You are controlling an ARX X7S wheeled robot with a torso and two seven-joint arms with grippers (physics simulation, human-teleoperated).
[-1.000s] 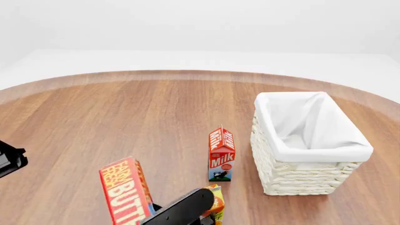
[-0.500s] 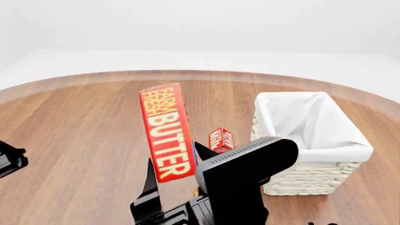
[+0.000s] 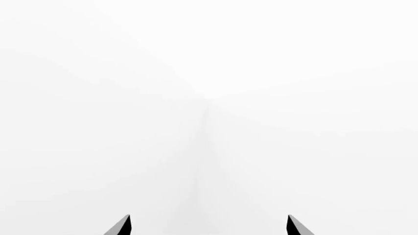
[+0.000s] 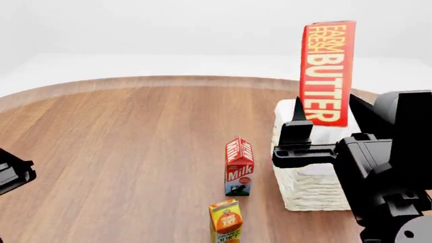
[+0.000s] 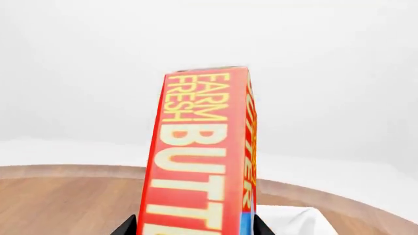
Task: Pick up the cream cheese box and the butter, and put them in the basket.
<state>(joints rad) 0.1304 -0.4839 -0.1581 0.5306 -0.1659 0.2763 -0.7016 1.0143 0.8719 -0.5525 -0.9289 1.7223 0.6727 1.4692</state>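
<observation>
Gripping the butter (image 4: 328, 73) by its lower end, the right gripper (image 4: 324, 119) holds the red-orange box upright, its yellow lettering reading down the long face. In the right wrist view the 2 dark fingers (image 5: 130, 226) press against opposite sides of the butter (image 5: 202, 161) at its base. In the head view the box stands high above the basket (image 4: 307, 190), over its near-left part, with the black right arm reaching in from the lower right and covering much of the basket's liner. The basket sits on the round wooden table (image 4: 115, 147). Just left of the basket stands a red-and-white milk carton (image 4: 239, 166), and nearer the camera an orange juice carton (image 4: 226, 221), both upright and apart from each other. The left gripper (image 3: 207, 226) shows only 2 dark fingertips (image 3: 121, 227) held well apart against a plain white background. The cream cheese box is not visible in any view.
</observation>
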